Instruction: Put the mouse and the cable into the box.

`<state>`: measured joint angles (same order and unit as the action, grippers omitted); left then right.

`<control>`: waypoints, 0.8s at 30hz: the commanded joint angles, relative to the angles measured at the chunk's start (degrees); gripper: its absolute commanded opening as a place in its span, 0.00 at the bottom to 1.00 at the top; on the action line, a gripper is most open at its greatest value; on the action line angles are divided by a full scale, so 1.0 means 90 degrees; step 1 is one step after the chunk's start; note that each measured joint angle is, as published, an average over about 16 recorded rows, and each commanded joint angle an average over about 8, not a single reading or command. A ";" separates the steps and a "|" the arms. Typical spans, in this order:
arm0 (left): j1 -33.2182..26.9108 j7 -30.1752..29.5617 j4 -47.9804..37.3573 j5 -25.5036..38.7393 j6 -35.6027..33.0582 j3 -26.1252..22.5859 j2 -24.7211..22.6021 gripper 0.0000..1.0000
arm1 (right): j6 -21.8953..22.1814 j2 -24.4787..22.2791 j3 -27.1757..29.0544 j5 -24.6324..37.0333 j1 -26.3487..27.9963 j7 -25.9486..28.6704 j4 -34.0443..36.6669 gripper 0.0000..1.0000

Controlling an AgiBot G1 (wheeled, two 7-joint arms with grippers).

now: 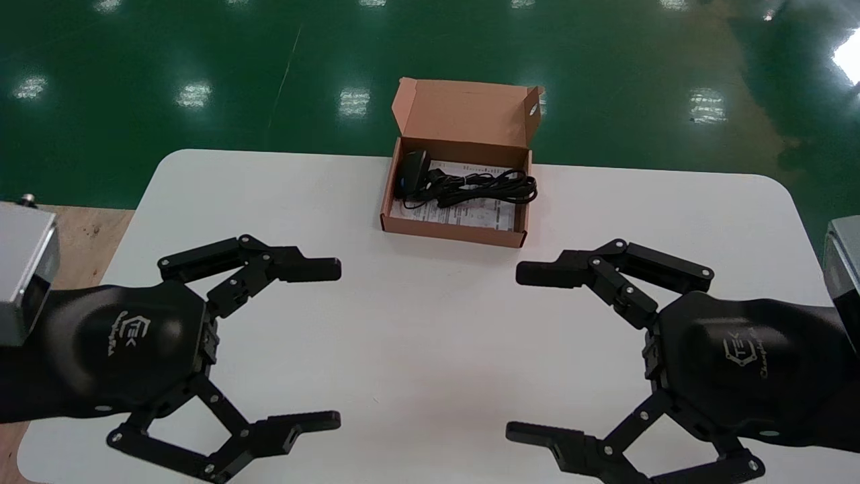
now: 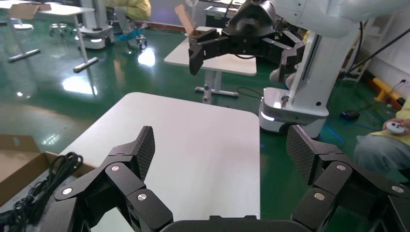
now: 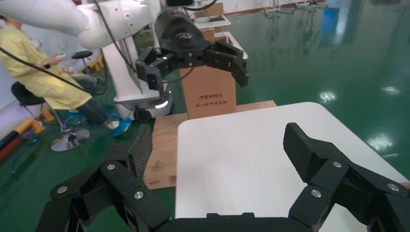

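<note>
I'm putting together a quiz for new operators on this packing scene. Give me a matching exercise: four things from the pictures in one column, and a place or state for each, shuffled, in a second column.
Column one
1. mouse
2. cable
3. box
4. right tool

Column two
A. lid flap up, at the far edge of the table
B. open and empty, facing the left tool over the near side
C. inside the box, at its left end
D. bundled, across the middle of the box

Pairs: 1-C, 2-D, 3-A, 4-B
</note>
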<state>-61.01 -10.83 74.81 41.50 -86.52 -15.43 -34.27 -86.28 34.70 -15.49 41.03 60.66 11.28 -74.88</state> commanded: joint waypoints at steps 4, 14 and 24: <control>0.0005 -0.0002 0.0002 -0.0010 -0.0003 0.0005 0.0005 1.00 | -0.0003 -0.0005 0.0008 -0.0013 -0.0007 -0.0002 -0.0006 1.00; -0.0032 0.0001 -0.0076 0.0016 0.0050 -0.0035 -0.0044 1.00 | 0.0042 0.0021 -0.0036 0.0054 0.0061 -0.0046 0.0097 1.00; -0.0047 0.0004 -0.0111 0.0028 0.0077 -0.0051 -0.0066 1.00 | 0.0064 0.0032 -0.0056 0.0087 0.0094 -0.0066 0.0141 1.00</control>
<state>-61.43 -10.79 73.83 41.75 -85.84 -15.88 -34.85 -85.71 34.98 -15.98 41.80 61.49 10.69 -73.62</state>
